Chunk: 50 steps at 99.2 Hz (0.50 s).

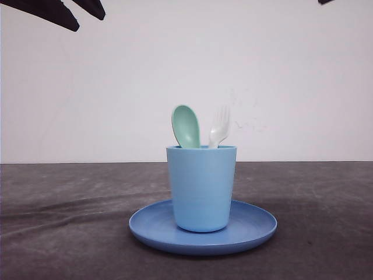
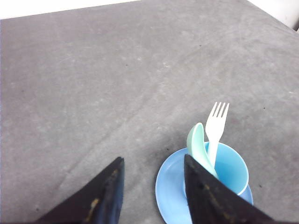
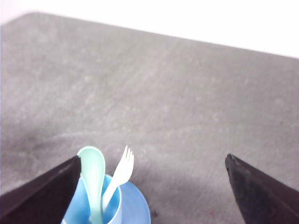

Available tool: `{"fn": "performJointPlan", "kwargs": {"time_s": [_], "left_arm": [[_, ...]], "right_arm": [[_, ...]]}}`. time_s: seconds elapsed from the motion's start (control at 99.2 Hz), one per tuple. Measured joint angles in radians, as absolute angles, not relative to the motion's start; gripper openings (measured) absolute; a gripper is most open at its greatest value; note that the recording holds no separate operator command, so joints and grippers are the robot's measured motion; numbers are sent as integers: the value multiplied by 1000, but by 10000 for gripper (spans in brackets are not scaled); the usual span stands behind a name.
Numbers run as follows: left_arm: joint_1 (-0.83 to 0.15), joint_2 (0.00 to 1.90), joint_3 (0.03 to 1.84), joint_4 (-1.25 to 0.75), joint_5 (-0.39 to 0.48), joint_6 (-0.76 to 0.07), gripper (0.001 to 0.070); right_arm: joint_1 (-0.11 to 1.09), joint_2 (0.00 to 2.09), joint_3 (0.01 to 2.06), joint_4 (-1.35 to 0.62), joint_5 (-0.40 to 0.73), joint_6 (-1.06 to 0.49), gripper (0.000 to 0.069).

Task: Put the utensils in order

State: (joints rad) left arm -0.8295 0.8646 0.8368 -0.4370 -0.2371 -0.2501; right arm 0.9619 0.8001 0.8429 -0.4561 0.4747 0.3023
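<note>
- Front view: a light blue cup [image 1: 201, 186] is seen standing upright at the middle of a round blue plate [image 1: 256, 230] on a dark grey table [image 1: 58, 221]. A mint-green spoon [image 1: 186, 125] and a white fork [image 1: 220, 127] are held inside the cup, heads up, spoon left of fork. Dark gripper parts are glimpsed high above the cup, well apart from it.
- Left wrist view: the left gripper [image 2: 152, 186] is shown with fingers spread and nothing between them, above the table beside the cup. Fork and spoon are seen leaning together against the cup's rim.
- Right wrist view: the right gripper [image 3: 152, 186] is shown spread wide and empty, raised above the cup.
- Judgement: both utensils are already stowed in the cup, so the sorting appears finished; only keeping both arms away from the cup seems required.
</note>
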Motion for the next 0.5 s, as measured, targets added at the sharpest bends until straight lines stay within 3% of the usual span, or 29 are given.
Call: {"fn": "performJointPlan", "kwargs": {"time_s": [0.141, 0.192, 0.242, 0.323, 0.383, 0.504], "left_arm": [[-830, 865, 837, -437, -237, -263, 233], [-830, 865, 837, -437, -237, -264, 232], [-830, 865, 837, -437, -237, -265, 212], [-830, 865, 837, -437, -237, -268, 89], [-830, 865, 837, -436, -237, -269, 41], [-830, 865, 837, -433, -237, -273, 22]], "right_arm": [[962, 801, 843, -456, 475, 295, 613], [962, 801, 843, -456, 475, 294, 578], [962, 801, 843, -456, 475, 294, 476], [962, 801, 843, -456, 475, 291, 236], [962, 801, 843, -456, 475, 284, 92], [962, 801, 843, -456, 475, 281, 16]]}}
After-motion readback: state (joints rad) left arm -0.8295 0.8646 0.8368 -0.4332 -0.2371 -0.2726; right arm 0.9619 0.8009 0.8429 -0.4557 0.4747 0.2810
